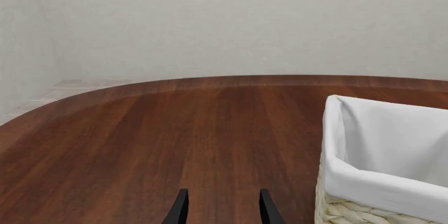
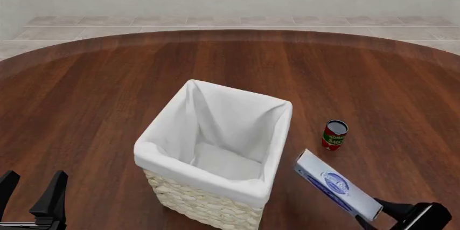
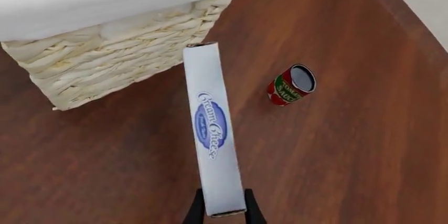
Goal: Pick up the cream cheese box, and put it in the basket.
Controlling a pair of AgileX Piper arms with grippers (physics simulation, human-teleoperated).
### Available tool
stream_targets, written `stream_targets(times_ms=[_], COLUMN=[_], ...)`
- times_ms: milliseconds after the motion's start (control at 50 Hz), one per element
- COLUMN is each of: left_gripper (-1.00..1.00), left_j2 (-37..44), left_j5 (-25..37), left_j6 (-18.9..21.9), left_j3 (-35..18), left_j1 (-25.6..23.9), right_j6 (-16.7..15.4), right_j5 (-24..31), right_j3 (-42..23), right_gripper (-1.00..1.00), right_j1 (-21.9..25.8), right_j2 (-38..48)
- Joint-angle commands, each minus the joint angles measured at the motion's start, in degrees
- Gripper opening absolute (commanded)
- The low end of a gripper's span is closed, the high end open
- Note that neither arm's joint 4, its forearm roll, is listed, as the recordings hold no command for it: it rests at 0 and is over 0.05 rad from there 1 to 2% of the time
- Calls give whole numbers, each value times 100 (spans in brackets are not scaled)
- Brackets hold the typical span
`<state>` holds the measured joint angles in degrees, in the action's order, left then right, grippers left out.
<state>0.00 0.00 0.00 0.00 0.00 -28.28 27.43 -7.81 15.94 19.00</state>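
R gripper [image 3: 219,209] pinches flat pale blue-white cream cheese box [image 2: 336,183] aloft beside big cream wicker basket w/ white liner [image 2: 215,184]; L gripper [image 2: 32,192] spread, empty.

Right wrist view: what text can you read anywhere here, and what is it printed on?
"Cream Cheese": white script in the blue oval on the cream cheese box, held by the right gripper.
Smaller line under it: too blurred to read.
Red can label: lettering too small to read.
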Motion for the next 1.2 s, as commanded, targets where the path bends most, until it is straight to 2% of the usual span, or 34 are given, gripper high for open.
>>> stream_targets(times_ms=[20, 1200], left_gripper=[100, 100], left_j2=[0, 0], left_j5=[0, 0], left_j6=[0, 0], left_j3=[0, 0], left_j1=[0, 0], right_j6=[34, -359], right_j5=[253, 759], right_j3=[-199, -1199], right_gripper=[-100, -100], right_j1=[-52, -255], right_j2=[-340, -507])
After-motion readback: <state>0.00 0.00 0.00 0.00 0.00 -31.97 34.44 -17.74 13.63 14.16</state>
